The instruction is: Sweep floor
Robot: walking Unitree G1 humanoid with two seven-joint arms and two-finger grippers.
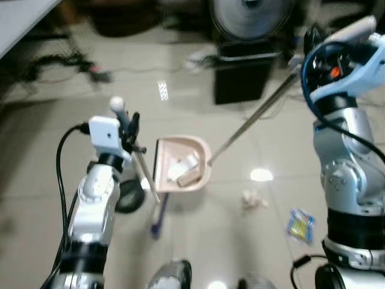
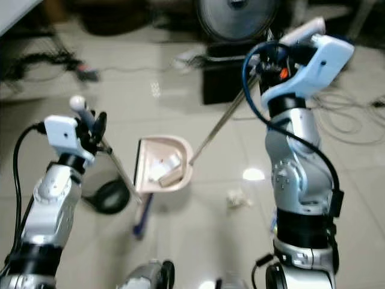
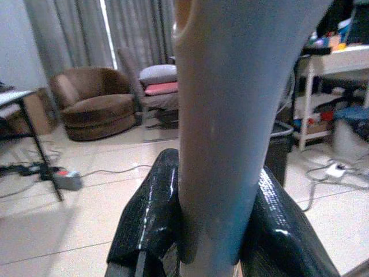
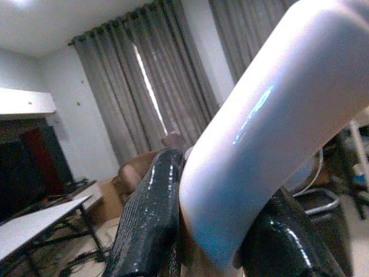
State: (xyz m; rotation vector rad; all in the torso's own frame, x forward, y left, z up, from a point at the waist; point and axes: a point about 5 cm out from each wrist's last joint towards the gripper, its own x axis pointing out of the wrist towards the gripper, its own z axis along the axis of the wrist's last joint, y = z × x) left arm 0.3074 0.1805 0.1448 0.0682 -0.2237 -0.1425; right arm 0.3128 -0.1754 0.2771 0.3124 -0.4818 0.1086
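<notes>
- Left hand raised at the robot's left, fingers pinching the broom handle from both sides — handle runs down and right toward the floor.
- Broom head, blue, low on the floor just under the near edge of the dustpan; blurred.
- Right hand high at upper right, fingers clamped on the white grip of the dustpan's pole.
- Pole slants down-left from that hand to the dustpan, meeting its right rim.
- Dustpan is pink, held up off the floor between the two arms, straight open edge facing the left arm; pale scraps lie inside.
- Crumpled paper on the tiles just right of the dustpan, apart from it.
- Blue-yellow wrapper further right, near the right arm's base.
- Black round object on the floor beside the left forearm — can't tell what.
- Black bin and a fan behind the dustpan; cables at far left by a surface edge.
- Open tiles between dustpan and cables, and in front near the robot's feet.
</notes>
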